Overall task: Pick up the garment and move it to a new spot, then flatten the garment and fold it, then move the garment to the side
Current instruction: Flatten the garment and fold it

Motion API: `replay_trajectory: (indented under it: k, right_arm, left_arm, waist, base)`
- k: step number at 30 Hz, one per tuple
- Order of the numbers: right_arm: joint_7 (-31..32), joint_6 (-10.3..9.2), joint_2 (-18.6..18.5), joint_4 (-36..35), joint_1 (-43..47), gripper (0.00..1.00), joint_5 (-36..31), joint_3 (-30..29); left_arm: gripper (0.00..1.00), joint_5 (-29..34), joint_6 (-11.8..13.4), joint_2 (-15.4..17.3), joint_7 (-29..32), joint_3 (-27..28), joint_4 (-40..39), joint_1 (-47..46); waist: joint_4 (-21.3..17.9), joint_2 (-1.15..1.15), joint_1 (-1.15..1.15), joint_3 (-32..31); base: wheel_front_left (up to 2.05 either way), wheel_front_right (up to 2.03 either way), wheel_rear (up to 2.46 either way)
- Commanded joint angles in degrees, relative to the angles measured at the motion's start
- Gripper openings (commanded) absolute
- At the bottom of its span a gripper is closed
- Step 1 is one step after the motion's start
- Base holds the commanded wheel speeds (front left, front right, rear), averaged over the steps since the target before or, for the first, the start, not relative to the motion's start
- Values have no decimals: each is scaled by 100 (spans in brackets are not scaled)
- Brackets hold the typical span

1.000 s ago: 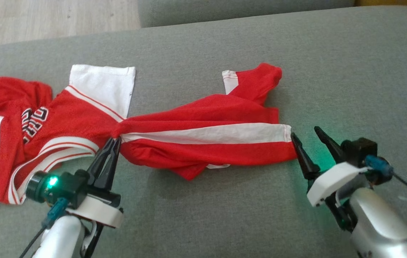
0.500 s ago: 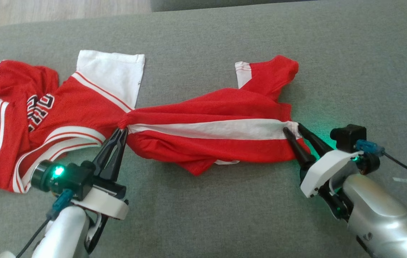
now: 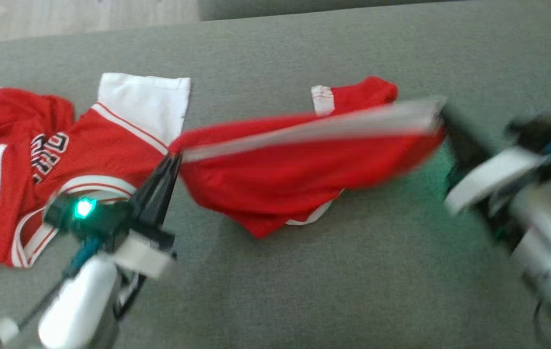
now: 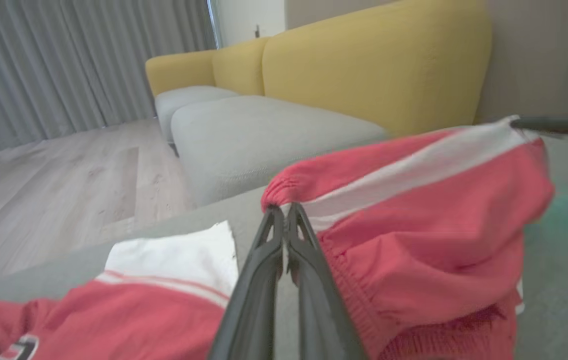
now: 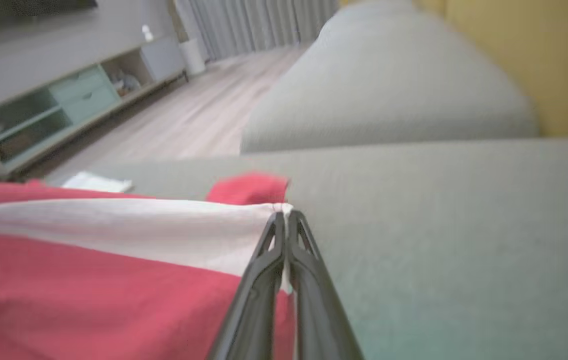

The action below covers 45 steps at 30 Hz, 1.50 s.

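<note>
On the grey fabric couch seat [image 3: 353, 291], my right claw [image 3: 442, 116], open beside the hem a second ago, is now clenched on the white stripe of the red mesh shorts [image 3: 294, 179]. My left claw [image 3: 172, 160] stays pinched on the bunched other end. The shorts stretch between us, raised, their lower edge sagging toward the seat.

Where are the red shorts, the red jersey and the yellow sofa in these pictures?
red shorts [image 3: 294, 179], head view, on the red fabric below the white stripe.
red jersey [image 3: 105, 150], head view, on its red middle beside the lettering.
yellow sofa [image 4: 363, 65], left wrist view, on its backrest.
</note>
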Motion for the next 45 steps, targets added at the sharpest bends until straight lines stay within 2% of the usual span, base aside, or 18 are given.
replay_trajectory:
  k: [1, 6, 9, 12, 13, 16, 21, 27, 34, 40, 45]
  right_arm:
    - [-76, -4, -208, -293, -363, 0, -136, -316]
    - [-77, -4, -340, -797, -1238, 0, -684, -1213]
    - [-78, -4, -317, -933, -2006, 0, -846, -1678]
    - [-78, -4, -326, -985, -2756, 0, -1038, -2093]
    - [-78, -4, -326, -985, -2756, 0, -1038, -2093]
    - [-78, -4, -349, -1085, -3327, 0, -1324, -2503]
    - [-78, -4, -368, -1372, -3600, 0, -1699, -3001]
    - [-78, -4, -244, -2009, -2161, 0, -1774, -2954]
    - [-78, -4, -11, -2544, 125, 0, -1930, -3132]
    - [-79, -4, -109, -2856, 1923, 0, -1944, -3419]
    - [-79, -4, -118, -3244, 3327, 0, -1928, -3744]
  left_arm:
    - [0, -50, 10, 309, -55, 96, -236, -652]
    - [0, -163, 10, 771, 109, -756, -278, -2369]
    - [0, -228, 10, 886, 248, -1244, -154, -3720]
    - [0, -269, 10, 806, 240, -1655, 241, -5021]
    - [0, -269, 10, 806, 240, -1655, 241, -5021]
    - [0, -206, 10, 623, 101, -1777, 737, -6049]
    - [0, 60, 112, 350, -47, -1656, 1036, -6756]
    - [0, -97, 67, 385, -53, -1656, 522, -5159]
    - [0, -344, 89, 212, -54, -1441, 4, -2587]
    - [0, -208, 110, 85, -54, -1224, -456, -607]
    - [0, 171, 140, 125, -54, -1318, -584, 389]
  waist:
    - [-103, 0, 1, 82]
    - [-362, 0, 1, 474]
    - [-502, 0, 1, 812]
    - [-594, 0, 1, 1092]
    - [-594, 0, 1, 1092]
    - [-673, 0, 1, 1301]
    - [-758, 0, 1, 1423]
    - [-840, 0, 1, 1374]
    - [-780, 0, 1, 1087]
    - [-699, 0, 1, 593]
    - [-667, 0, 1, 284]
  base:
    - [0, 0, 0]
    - [0, 0, 0]
    - [0, 0, 0]
    - [0, 0, 0]
    - [0, 0, 0]
    - [0, 0, 0]
    - [0, 0, 0]
    - [0, 0, 0]
    - [0, 0, 0]
    - [0, 0, 0]
    - [0, 0, 0]
